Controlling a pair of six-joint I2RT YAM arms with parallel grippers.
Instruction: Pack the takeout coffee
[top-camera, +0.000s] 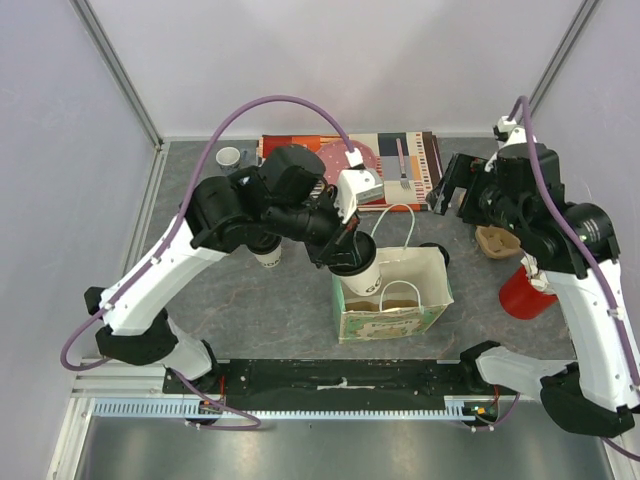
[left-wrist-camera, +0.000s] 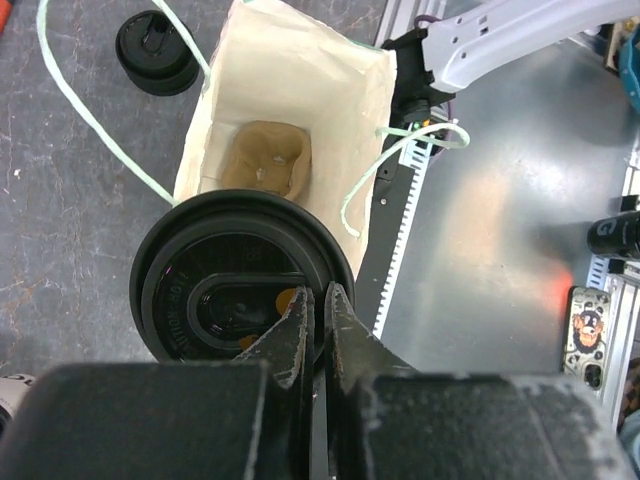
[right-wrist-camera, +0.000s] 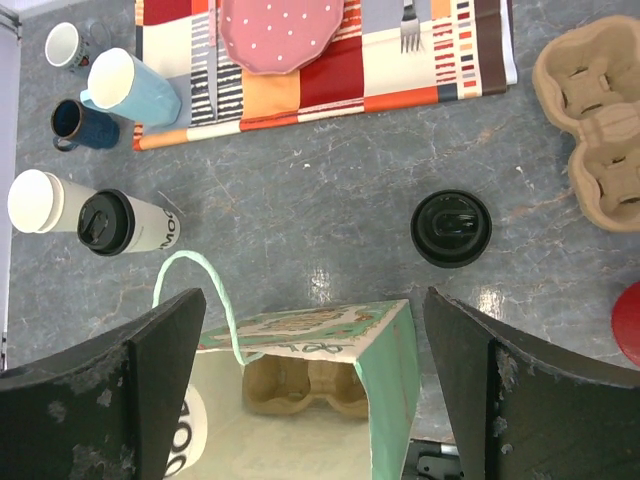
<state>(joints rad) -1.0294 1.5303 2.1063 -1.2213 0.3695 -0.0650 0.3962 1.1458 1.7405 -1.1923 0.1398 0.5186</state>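
My left gripper (top-camera: 350, 248) (left-wrist-camera: 320, 295) is shut on the rim of the black lid of a takeout coffee cup (top-camera: 362, 279) (left-wrist-camera: 235, 290). The cup hangs tilted in the mouth of the open paper bag (top-camera: 425, 290) (left-wrist-camera: 300, 80), and its printed white side (right-wrist-camera: 185, 440) shows inside the bag's left part. A cardboard cup carrier (left-wrist-camera: 268, 160) (right-wrist-camera: 310, 385) lies at the bag's bottom. A second lidded cup (right-wrist-camera: 125, 222) (top-camera: 267, 256) is on the table left of the bag. My right gripper (top-camera: 447, 195) (right-wrist-camera: 312, 300) hovers open above the bag's far side, holding nothing.
A loose black lid (right-wrist-camera: 451, 228) (top-camera: 436, 251) lies right of the bag. Another cardboard carrier (right-wrist-camera: 590, 90) and a red cup (top-camera: 525, 292) sit at the right. Stacked white cups (right-wrist-camera: 40, 200), three mugs (right-wrist-camera: 130, 88) and a striped placemat (right-wrist-camera: 330, 70) with a pink plate are at the back.
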